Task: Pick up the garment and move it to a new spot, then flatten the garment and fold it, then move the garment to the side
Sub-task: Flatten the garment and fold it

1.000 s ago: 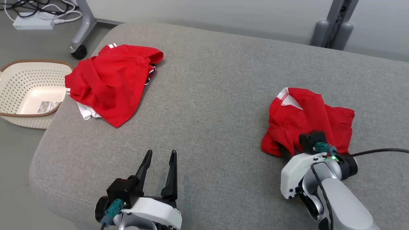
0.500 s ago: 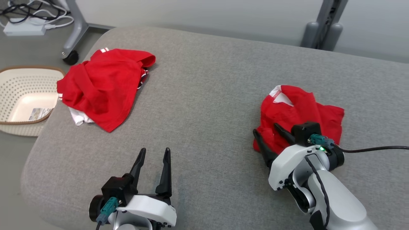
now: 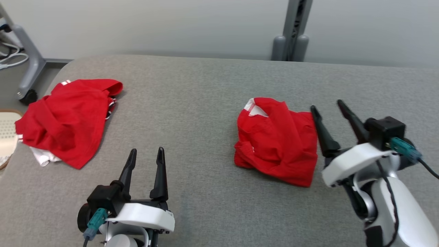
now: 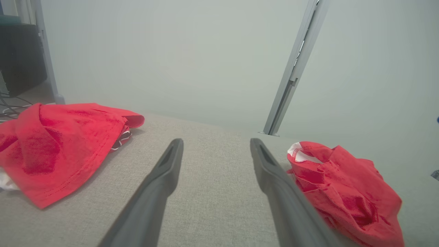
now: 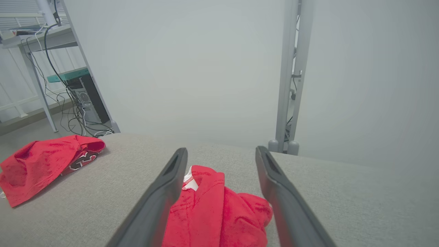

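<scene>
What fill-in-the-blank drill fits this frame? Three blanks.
The left garment and the right garment are both ___.
The right gripper has its jaws ___.
The left gripper holds ___.
Missing words: red; open; nothing.

I can read no word, number or brand mark anywhere before me. The white neck patch (image 3: 256, 110) of the red garment (image 3: 277, 144) at the right carries a thin band of red print along its edge, too small for me to make out. On the left pile (image 3: 65, 120), a red, white and black pattern (image 5: 82, 158) peeks out at the far edge; I cannot tell it as letters.
</scene>
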